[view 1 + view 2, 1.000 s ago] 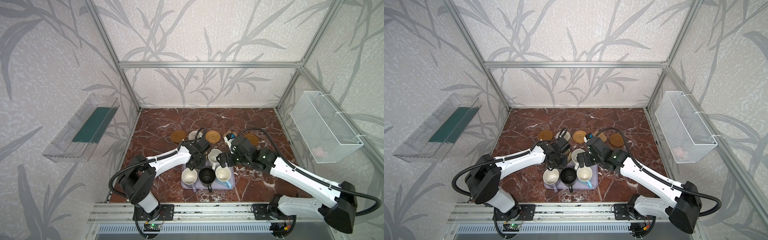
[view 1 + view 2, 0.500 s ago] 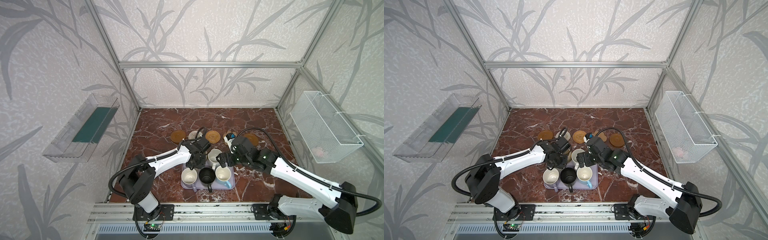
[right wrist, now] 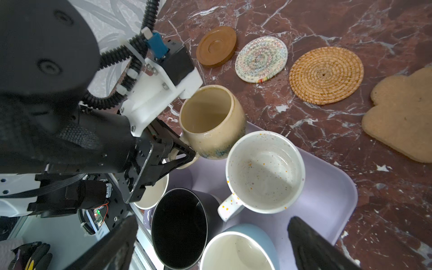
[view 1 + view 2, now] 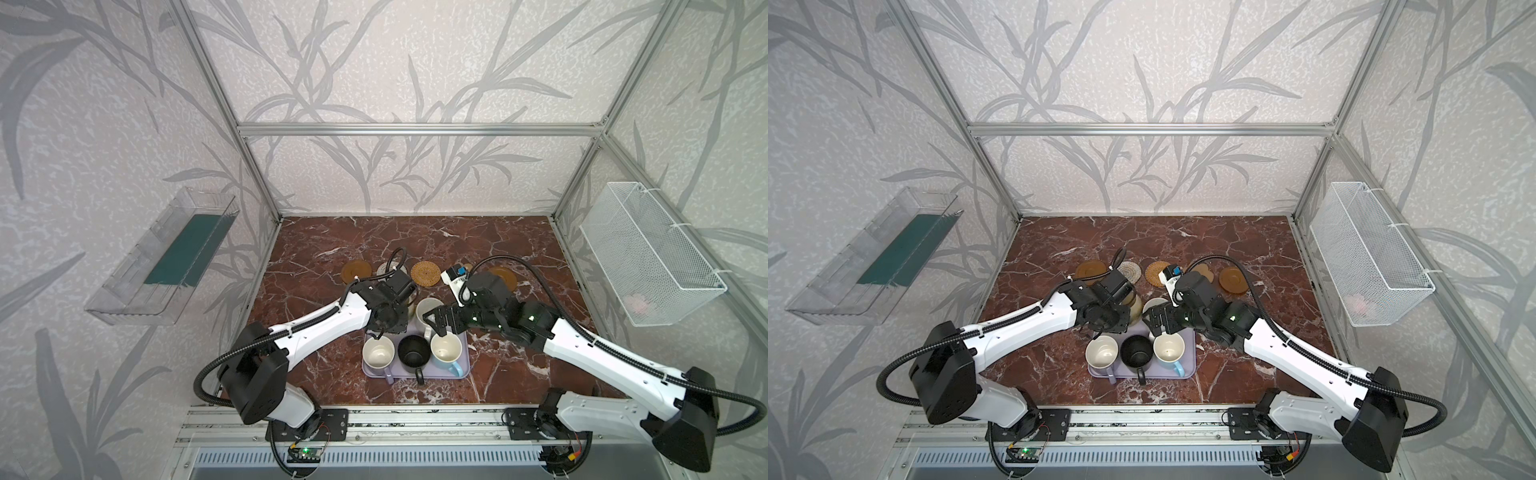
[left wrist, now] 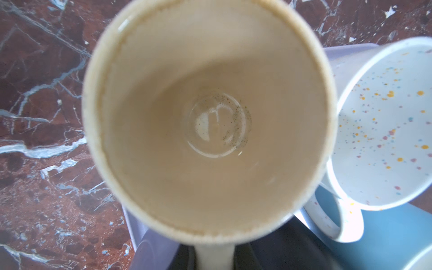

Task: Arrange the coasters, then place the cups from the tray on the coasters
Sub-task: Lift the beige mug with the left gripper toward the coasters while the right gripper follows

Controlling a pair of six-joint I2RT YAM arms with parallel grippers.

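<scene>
Left fingers (image 3: 190, 154) are clamping the beige cup (image 3: 210, 126) by its handle, while right fingers (image 3: 308, 243) are hovering wide apart above the tray (image 3: 327, 198). On the bench (image 4: 332, 249), the tray is lying toward 6 o'clock. The beige cup is tilting at its 11 o'clock corner, just beside the white cup (image 3: 264, 173). The lilac cup (image 4: 378, 354), black cup (image 4: 413, 352) and blue cup (image 4: 445, 351) are standing along its 6 o'clock edge. Five coasters (image 4: 1156, 274) are lying in a row at the tray's 12 o'clock.
</scene>
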